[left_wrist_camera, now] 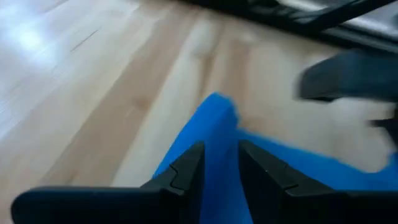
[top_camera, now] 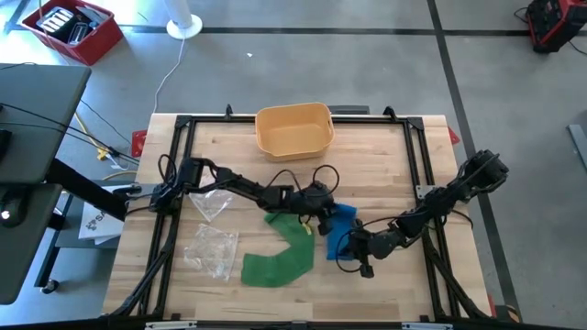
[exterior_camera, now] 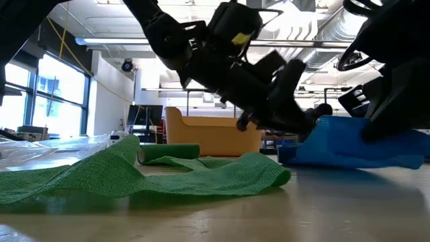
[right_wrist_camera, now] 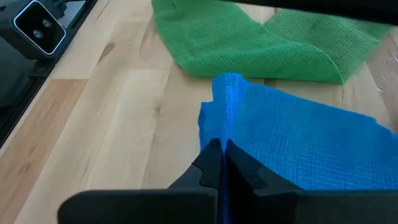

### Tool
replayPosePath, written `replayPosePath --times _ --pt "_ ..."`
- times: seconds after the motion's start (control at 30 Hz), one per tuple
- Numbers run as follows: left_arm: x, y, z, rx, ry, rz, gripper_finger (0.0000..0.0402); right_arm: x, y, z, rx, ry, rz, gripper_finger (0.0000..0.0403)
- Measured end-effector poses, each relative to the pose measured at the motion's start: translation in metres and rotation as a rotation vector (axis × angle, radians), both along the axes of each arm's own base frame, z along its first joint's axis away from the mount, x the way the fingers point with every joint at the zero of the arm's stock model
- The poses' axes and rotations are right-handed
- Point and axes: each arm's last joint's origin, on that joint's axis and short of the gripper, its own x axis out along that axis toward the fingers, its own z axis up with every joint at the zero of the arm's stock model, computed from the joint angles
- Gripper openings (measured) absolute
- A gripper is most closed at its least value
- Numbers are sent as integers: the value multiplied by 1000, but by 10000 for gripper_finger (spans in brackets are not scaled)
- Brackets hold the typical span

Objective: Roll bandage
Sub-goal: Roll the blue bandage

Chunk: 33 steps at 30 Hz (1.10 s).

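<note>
A blue bandage (top_camera: 342,223) lies crumpled on the wooden table, right of centre, with my right gripper shut on it. My left gripper (left_wrist_camera: 219,152) comes at it from the table's left, my right gripper (right_wrist_camera: 222,147) from the right and near side. A green bandage (top_camera: 280,257) lies spread flat in a curve beside the blue one, on the left. Its far end is rolled into a small cylinder (exterior_camera: 168,153). In the low view the blue bandage (exterior_camera: 349,144) bunches up under the two dark arms. My left gripper has a raised fold of the blue bandage (left_wrist_camera: 216,121) between its two part-open fingers, slanting down from the table's left. The rest of the cloth lies on the table. My right gripper pinches a bunched edge of the blue bandage (right_wrist_camera: 225,112) between its shut fingers, slanting down from the table's right. The cloth beyond the fingers lies slack on the table.
A yellow basket (top_camera: 293,129) stands at the table's far middle. Two clear plastic wrappers (top_camera: 212,203) (top_camera: 212,249) lie on the left half. A black frame (top_camera: 183,124) runs around the table's edges.
</note>
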Motion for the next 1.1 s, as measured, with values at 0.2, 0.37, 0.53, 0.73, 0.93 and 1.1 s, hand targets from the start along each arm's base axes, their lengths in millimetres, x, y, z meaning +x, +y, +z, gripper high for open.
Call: replayPosePath --times 0.2,0.37,0.53,0.73,0.93,1.1 --pt "3 -5 8 35 -78 -158 89 0 0 0 -1 -1 -2 0" --pt "4 -1 2 112 -56 -174 89 0 0 1 8 -5 3 0" --pt "8 17 -20 78 -19 -129 89 0 1 1 10 -4 4 0" --pt "13 27 -35 -33 -6 -37 89 0 0 0 6 5 7 0" --pt "11 28 -34 -18 27 66 75 -1 0 -2 -6 25 6 0" --pt "11 29 -35 -1 45 99 57 -2 0 -3 22 47 18 0"
